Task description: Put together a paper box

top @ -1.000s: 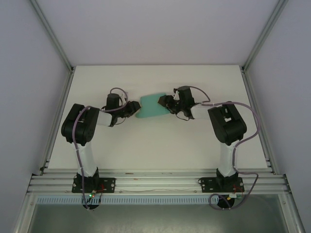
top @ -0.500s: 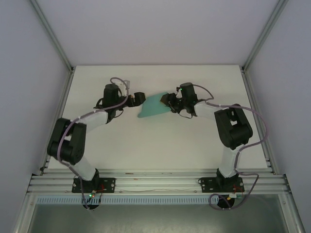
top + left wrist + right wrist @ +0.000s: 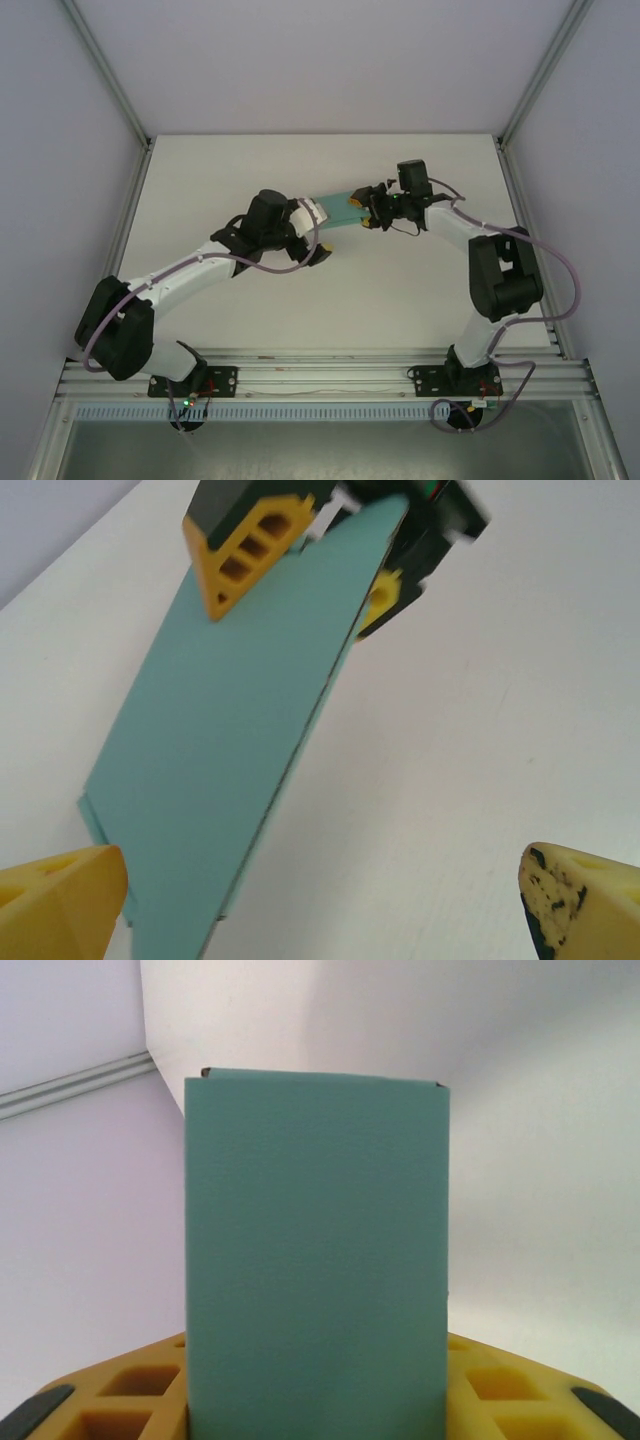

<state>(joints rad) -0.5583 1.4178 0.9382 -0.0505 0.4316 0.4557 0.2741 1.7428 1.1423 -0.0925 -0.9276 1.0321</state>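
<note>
Right claw [image 3: 366,208] pinches the plain, unmarked paper box [image 3: 336,209] while left claw [image 3: 313,231] gapes wide.

R end effector [image 3: 361,210] pinching paper box [image 3: 334,210], white table [image 3: 240,165]

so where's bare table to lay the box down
Open table lies in front, between both arms' bases, and along the far edge. The far left corner is free too. Crowded mid-table, where the left gripper and right gripper meet at the paper box.
</note>
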